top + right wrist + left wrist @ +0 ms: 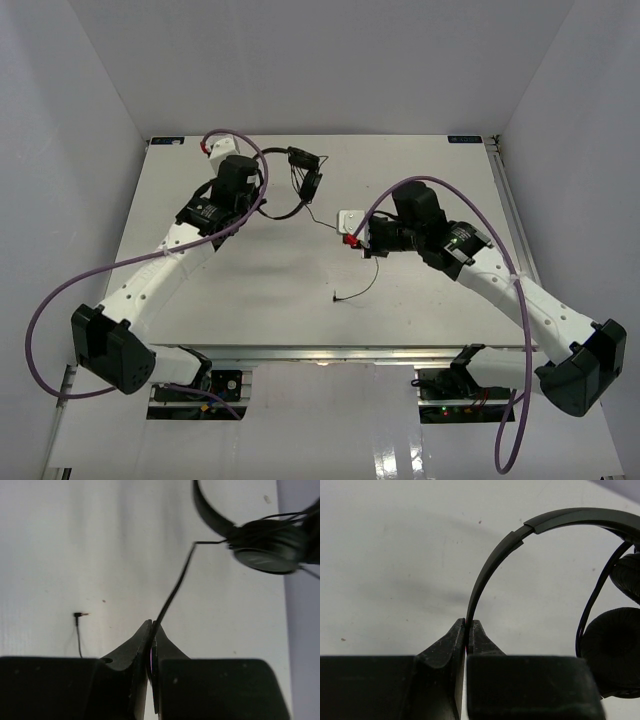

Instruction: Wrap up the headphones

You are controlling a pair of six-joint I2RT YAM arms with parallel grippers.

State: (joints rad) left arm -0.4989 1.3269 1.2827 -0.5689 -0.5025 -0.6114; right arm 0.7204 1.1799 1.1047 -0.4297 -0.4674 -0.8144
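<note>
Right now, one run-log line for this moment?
left claw: shut on headband | right claw: shut on cord | cord: runs from earcup to right claw | plug: loose on table

right gripper [151, 630] is pinching the cord [175, 587], jaws closed tight on it at the tips. cord is running up and to the right to the headphones [265, 545] in the top right corner. an earcup [267, 557] is facing down-left, slightly blurred, and the headband [207, 510] is arcing out of frame at the top. plug [80, 614] is lying on the table [75, 540] to the left, apart from the gripper, with its thin lead dropping behind the left finger.
</note>
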